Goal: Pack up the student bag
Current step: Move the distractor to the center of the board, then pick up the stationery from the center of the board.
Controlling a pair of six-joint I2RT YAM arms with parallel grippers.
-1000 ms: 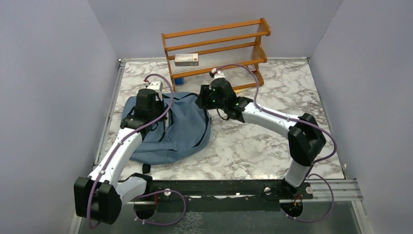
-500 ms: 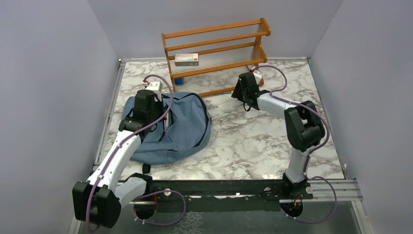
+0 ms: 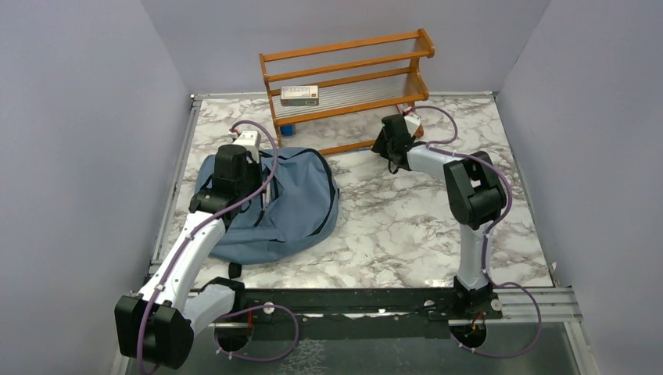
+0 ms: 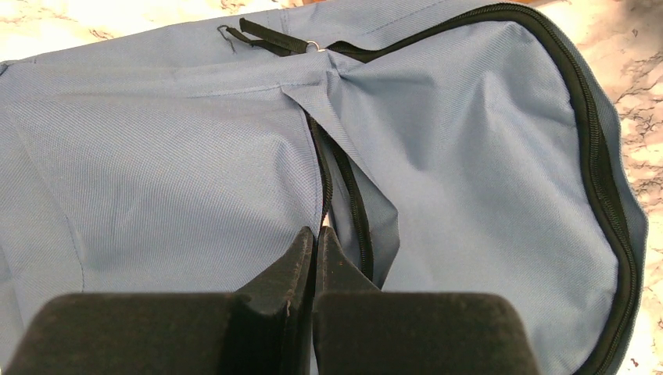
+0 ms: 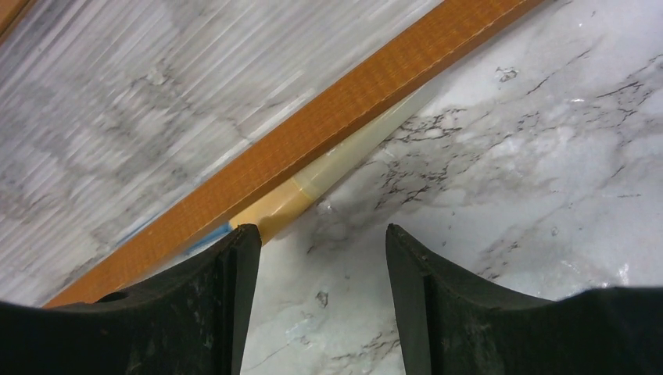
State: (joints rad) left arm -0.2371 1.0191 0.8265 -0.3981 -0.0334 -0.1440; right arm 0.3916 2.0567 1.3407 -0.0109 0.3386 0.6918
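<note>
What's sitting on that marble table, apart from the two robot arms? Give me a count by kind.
Blue backpack: 1
Wooden rack: 1
Flat box on the rack's shelf: 1
Small blue item under the rack, too small to identify: 1
Cream stick-like item under the rack's bottom rail: 1
Total: 5

You have a marble-patterned table [image 3: 406,226] with an orange wooden rack [image 3: 348,78] standing near its far edge. A flat white box [image 3: 299,94] lies on the rack's middle shelf, towards the left. Under the rack's left end sits something small and blue [image 3: 288,130], too small to identify. In the right wrist view, a pale cream object [image 5: 328,176], possibly a tube, lies on the table, partly under the rack's lowest rail [image 5: 367,94].
</note>
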